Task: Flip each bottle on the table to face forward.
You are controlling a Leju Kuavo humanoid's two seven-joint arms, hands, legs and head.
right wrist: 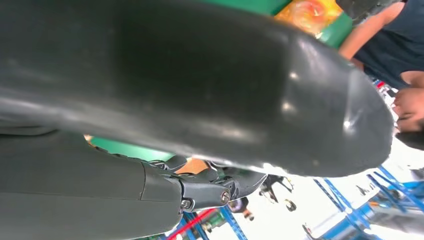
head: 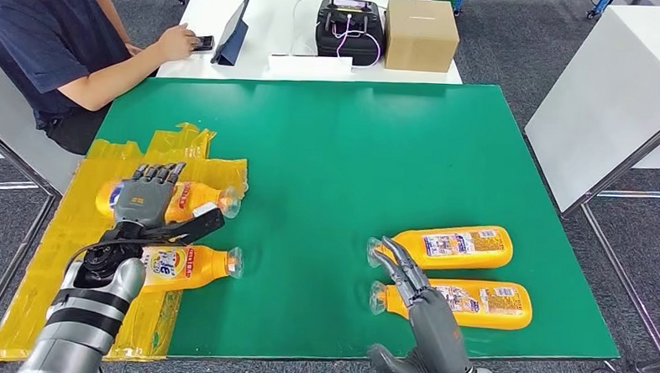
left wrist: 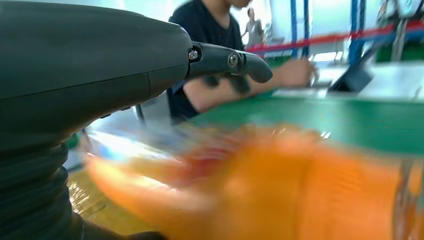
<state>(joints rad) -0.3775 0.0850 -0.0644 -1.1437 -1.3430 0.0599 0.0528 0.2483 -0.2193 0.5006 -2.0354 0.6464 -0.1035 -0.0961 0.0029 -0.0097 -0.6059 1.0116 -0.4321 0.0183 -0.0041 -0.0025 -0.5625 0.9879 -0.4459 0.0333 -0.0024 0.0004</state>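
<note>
Left robot hand [head: 145,197] hovers w/ fingers spread over two yellow bottles [head: 190,264] lying on the yellow plastic sheet [head: 73,226] at the green bench [head: 328,153] edge, holding nothing. Right robot hand [head: 410,287], fingers loosely apart, empty, sits by the cap ends of two more bottles [head: 458,247] well apart from the sheet.

Your head view looks forward and down over the green rectangular table mat [head: 353,154]. Your left wrist camera sits low and close, facing the dark-shirted seated person [left wrist: 210,30], whom all three views share.
</note>
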